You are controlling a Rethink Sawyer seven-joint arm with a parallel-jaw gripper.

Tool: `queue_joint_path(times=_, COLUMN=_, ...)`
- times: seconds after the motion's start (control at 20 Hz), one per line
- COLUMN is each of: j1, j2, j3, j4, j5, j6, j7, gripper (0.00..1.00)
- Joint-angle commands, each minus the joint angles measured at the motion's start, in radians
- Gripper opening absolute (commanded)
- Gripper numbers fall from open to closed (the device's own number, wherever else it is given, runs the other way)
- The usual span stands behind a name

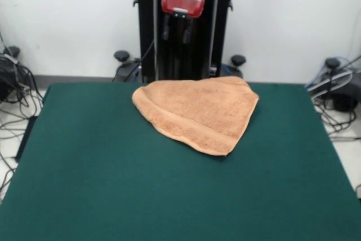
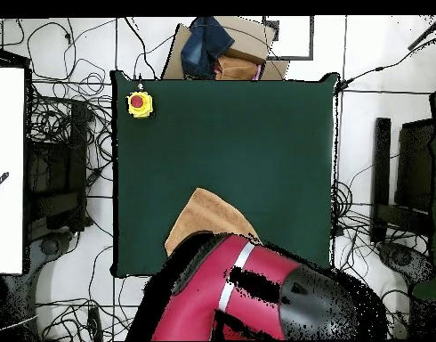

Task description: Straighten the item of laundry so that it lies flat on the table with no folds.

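White wall point(image 1: 67, 21), pale floor point(image 1: 11, 122) strewn with black cables point(image 1: 14, 91).

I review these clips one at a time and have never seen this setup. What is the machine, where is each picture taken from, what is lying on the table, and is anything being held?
The machine is a Sawyer robot: one red and black arm on a pedestal at a table with a dark green top. One picture is taken from across the table, facing the robot. The other looks straight down from above, turned half round against the first.

An orange-tan terry towel lies near the robot's edge of the table, folded into a rough triangle, not flat. The robot's hand hangs above and behind it, drawn back; it is open. It holds nothing. A yellow box with a red button sits at one far corner.
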Motion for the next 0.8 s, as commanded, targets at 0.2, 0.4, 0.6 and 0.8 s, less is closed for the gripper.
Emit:
queue_joint_path(times=0.2, j1=0.092, j2=-0.135, j3=0.076, j4=0.066, j5=0.143, j6=0.415, j7=0.083, gripper=1.0)
queue_joint_path(times=0.4, j1=0.134, j2=-0.312, j3=0.175, j4=-0.002, j5=0.24, j6=0.701, j7=0.06, gripper=1.0)
queue_joint_path(times=0.6, j1=0.137, j2=-0.404, j3=0.206, j4=-0.075, j5=0.23, j6=0.868, j7=0.083, gripper=1.0)
queue_joint_path(times=0.8, j1=0.141, j2=-0.452, j3=0.218, j4=-0.142, j5=0.229, j6=1.003, j7=0.096, gripper=1.0)
